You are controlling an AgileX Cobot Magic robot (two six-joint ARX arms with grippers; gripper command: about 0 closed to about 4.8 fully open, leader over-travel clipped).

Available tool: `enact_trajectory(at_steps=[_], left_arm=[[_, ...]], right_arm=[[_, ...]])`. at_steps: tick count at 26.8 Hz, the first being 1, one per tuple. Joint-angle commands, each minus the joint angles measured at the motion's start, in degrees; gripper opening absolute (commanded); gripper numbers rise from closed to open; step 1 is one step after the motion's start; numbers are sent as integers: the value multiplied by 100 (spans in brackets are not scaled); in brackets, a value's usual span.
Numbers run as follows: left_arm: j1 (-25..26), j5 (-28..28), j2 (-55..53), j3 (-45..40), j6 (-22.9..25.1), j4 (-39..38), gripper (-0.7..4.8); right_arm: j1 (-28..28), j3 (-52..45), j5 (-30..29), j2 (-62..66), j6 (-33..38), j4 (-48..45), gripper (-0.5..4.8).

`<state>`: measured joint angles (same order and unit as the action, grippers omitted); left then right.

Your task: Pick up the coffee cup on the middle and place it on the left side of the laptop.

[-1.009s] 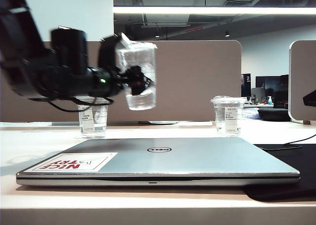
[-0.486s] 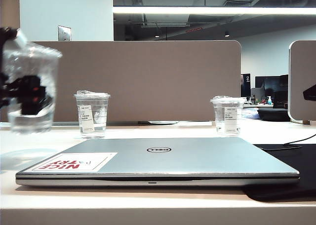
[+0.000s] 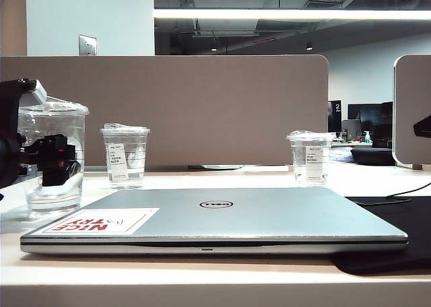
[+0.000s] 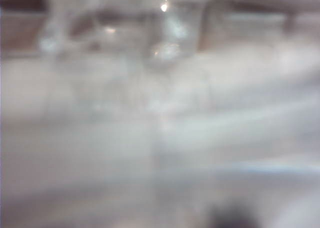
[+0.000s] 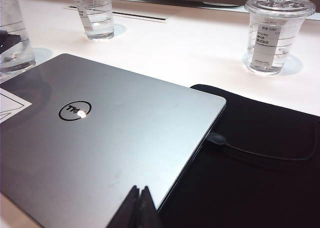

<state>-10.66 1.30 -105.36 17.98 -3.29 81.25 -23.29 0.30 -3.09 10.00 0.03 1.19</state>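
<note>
coffee cup [image 3: 52, 155]: upright at table [image 3: 202, 180] level, just left of laptop [image 3: 222, 219], the task's target side
left gripper [image 3: 57, 160]: jaws clamped on cup wall; bottom contact with table likely, wrist view too blurred
cup look: tall, clear, lidded
right gripper [image 5: 139, 208]: jaws pressed together, parked right of laptop, idle

Silver laptop [image 3: 222, 216] with a black round Dell logo [image 3: 216, 204] and a red-and-white "NICE TRY" sticker [image 3: 101, 221]. The clear coffee cup [image 3: 52, 155] is pinched in the black left gripper [image 3: 54, 160], red marks on it. Two clear cups [image 3: 125, 155] [image 3: 310, 156] wear white labels. White table [image 3: 377, 179], black mat [image 5: 260, 163], beige partition [image 3: 202, 105], and the right gripper [image 5: 138, 208] black, tips together.
</note>
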Motion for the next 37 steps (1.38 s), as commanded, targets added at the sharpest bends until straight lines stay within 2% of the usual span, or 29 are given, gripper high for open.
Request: enact_trajectory(at_steps=[1, 3, 8, 13, 17, 22, 26, 27, 28, 29, 30, 31, 35, 37], left_arm=[[4, 22, 26, 0, 7, 195, 405], [4, 24, 28, -28, 7, 195, 441], [4, 302, 203, -210, 28, 195, 477], [4, 278, 949, -793, 332, 195, 479], [4, 282, 1445, -1154, 326, 195, 479], [4, 304, 2339, -1751, -26, 195, 479], [-9, 848, 2855, -1764, -188, -190, 478], [-11, 1001, 2944, -1762, -190, -186, 416], [-11, 1154, 3034, -1762, -190, -179, 316], [-11, 1307, 3165, -1762, -192, -188, 167], [-11, 1429, 3279, -1762, -219, -186, 41], [-11, 1506, 3394, -1762, -291, -177, -8], [-11, 1565, 4061, -1759, -575, -319, -5], [-11, 1563, 4715, -1759, -575, -726, -5]], right_arm=[[-2, -22, -4, 9, -7, -101, -5], [-7, -22, -2, 9, -7, -101, -5], [-330, -22, 15, 11, -7, -101, -5], [-855, -22, 15, 13, -7, -101, -5], [-1117, -22, 15, 13, -7, -101, -5], [-1292, -22, -9, 11, -7, -101, -5], [-1082, -22, -33, -22, -7, -96, -5], [-975, -22, -76, -24, -7, -101, -5], [-866, -22, -72, -50, -7, -96, -5], [-706, -22, -76, -87, -4, -90, -5], [-566, -22, -76, -105, -7, -101, -5], [-402, -22, -76, -151, -4, -92, -5], [372, -22, -68, -313, -7, -81, -5], [885, -22, -70, -463, -7, -87, -5]])
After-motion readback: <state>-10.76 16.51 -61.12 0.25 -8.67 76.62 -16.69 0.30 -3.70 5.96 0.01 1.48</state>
